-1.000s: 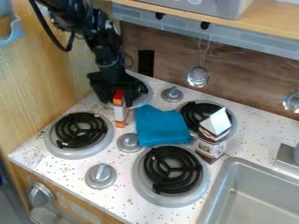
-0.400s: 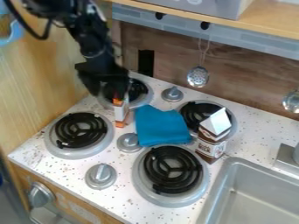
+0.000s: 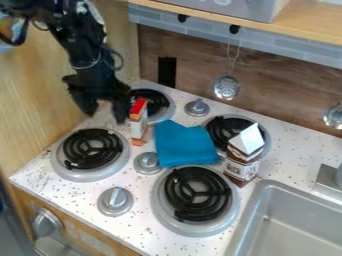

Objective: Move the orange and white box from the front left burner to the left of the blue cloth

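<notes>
Currently, the speckled counter (image 3: 47,181) is fitted with four burners (image 3: 175,194) and, at the right, with a metal sink (image 3: 294,220). The arm (image 3: 80,37) is extended from the upper left. The teal cloth (image 3: 179,144) is laid among the burners, and the carton (image 3: 241,156) is stood at the cloth's right, next to the rear right burner. The gripper (image 3: 103,112) is suspended near the rear left burner; its fingers are spread, and a gap is seen between them. The orange, white and red box (image 3: 138,125) is set upright between the gripper and the cloth, just beside the nearer finger; whether contact is made cannot be told. The skimmer (image 3: 226,88) is hung on the rear wall. The smallest parts, the gray knobs (image 3: 115,200), are mounted between and behind the burners.
</notes>
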Tool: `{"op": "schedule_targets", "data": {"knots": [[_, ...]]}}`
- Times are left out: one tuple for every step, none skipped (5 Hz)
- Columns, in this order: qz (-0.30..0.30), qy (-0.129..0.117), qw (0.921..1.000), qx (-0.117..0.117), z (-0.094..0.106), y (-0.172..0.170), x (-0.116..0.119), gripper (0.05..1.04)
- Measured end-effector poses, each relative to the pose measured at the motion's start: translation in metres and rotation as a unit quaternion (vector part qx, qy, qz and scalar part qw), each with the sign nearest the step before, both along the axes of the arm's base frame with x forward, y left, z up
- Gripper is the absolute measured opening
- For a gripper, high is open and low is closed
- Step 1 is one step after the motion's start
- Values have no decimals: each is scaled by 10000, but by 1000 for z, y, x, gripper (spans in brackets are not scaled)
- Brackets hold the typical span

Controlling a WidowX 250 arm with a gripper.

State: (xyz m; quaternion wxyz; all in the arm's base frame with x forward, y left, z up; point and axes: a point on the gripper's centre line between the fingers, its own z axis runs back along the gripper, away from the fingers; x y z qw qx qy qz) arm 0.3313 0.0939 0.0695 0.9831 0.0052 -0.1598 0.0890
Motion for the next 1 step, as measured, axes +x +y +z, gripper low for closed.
{"op": "schedule_targets", "data": {"knots": [[-57,-44,9999,132,18,-12,-39,1001]]}}
